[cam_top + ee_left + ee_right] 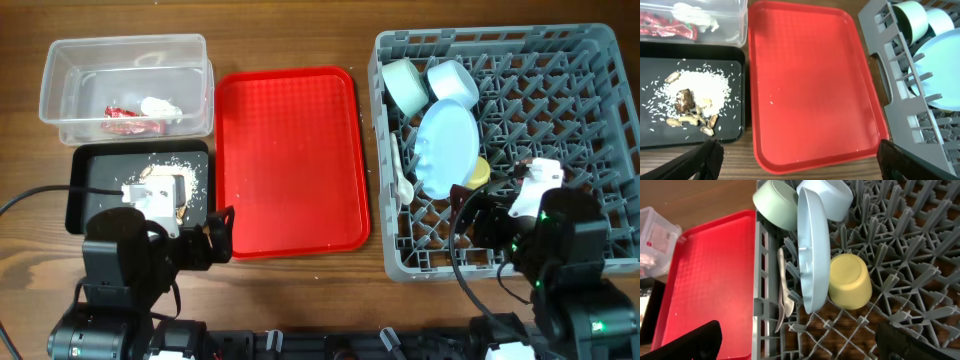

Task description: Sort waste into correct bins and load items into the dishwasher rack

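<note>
Overhead gives us the full board, and the dishwasher rack point(580, 120) on the right looks loaded. The pale plate point(447, 150) stands on edge among the pegs near the rack's left side. The mint green bowl point(405, 85) and the light blue bowl point(452, 82) sit side by side at the far left corner, just beyond it. The small yellow cup point(478, 173) sits upside down, tucked against the plate's near edge. White cutlery point(785, 295) rests along the rack's left wall, though I can't separate fork from spoon from here.

Over to the waste. The red wrapper point(122, 112) and the white tissue point(160, 106) are both inside the clear tub point(60, 120) at far left. The food scraps point(690, 97), a heap of rice with some brown nutty bits, lie in the black tray point(90, 165) just in front of it. The red serving tray point(290, 160) between bins and rack carries nothing but a few pale specks.

By my read, the sorting and loading are essentially done. I can see nothing loose on the table waiting to be picked up.

The left gripper point(800, 162) hangs by the near-left corner of the red tray, jaws spread wide with nothing between them. The right gripper point(800, 342) hovers above the rack's near-left part, also splayed wide and empty-handed.

It all sits on a brown wood-grain table point(300, 30), and nothing of the room beyond it comes into view.
</note>
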Motion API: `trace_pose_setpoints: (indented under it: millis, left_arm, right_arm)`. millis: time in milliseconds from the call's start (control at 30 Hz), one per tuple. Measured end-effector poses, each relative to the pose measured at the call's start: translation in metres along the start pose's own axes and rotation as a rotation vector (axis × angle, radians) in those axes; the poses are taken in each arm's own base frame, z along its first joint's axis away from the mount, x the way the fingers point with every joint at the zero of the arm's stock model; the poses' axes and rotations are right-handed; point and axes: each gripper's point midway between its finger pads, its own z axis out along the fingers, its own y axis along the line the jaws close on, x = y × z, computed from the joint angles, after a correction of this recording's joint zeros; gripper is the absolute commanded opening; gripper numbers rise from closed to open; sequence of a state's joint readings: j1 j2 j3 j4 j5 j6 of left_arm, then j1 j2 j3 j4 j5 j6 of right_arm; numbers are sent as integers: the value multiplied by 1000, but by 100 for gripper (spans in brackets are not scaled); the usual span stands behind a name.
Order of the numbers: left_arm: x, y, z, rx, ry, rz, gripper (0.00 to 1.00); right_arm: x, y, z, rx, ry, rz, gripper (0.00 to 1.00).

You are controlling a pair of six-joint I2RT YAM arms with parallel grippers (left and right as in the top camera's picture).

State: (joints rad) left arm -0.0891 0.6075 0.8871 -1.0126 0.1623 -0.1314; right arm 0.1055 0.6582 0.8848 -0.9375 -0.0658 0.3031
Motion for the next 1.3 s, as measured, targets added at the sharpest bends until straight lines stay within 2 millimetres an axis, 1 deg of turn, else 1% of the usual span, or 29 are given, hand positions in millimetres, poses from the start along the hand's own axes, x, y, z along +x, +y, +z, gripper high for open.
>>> trace_pose_setpoints:
  millis: [200,333,367,433,467,533,600,667,700,800,867,933,1033,1133,1200,1300]
  left_arm:
    - [0,0,0,0,1,0,100]
    - [0,0,0,0,1,0,100]
    - [0,0,0,0,1,0,100]
    - [0,0,0,0,1,0,100]
    - [0,0,0,0,1,0,100]
    - [0,0,0,-1,1,0,100]
    - [1,0,0,-1,3,0,100]
    - [1,0,1,-1,4,-1,100]
    - [1,0,1,-1,5,-1,100]
    - [2,1,1,-2,8,-1,100]
    - [2,1,1,-2,8,-1,100]
    - [2,1,1,-2,8,-1,100]
    - [2,1,1,-2,8,-1,100]
    - [2,1,1,-2,8,-1,100]
    - [2,1,1,-2,8,-1,100]
    - [2,1,1,-2,8,-1,100]
  right_arm:
    - [5,-2,14,19,61,11,100]
    - [12,-7,24,45,118,15,100]
    - [11,-7,25,48,113,14,100]
    - [0,-6,24,43,62,7,100]
    - [-10,-3,21,27,6,-9,100]
    - [-31,4,10,-14,-142,-45,100]
    - [-44,9,-5,-56,-297,-75,100]
    - [-47,11,-21,-96,-449,-93,100]
    - [-43,11,-27,-112,-510,-99,100]
    - [-36,8,-39,-150,-685,-116,100]
    - [-37,4,-44,-158,-802,-118,100]
    - [-38,-1,-36,-148,-843,-118,100]
    - [-33,-10,-19,-123,-858,-118,100]
    - [-29,-16,-6,-107,-876,-129,100]
    - [-14,-17,16,-114,-831,-178,100]
    - [17,-24,51,-106,-707,-208,100]
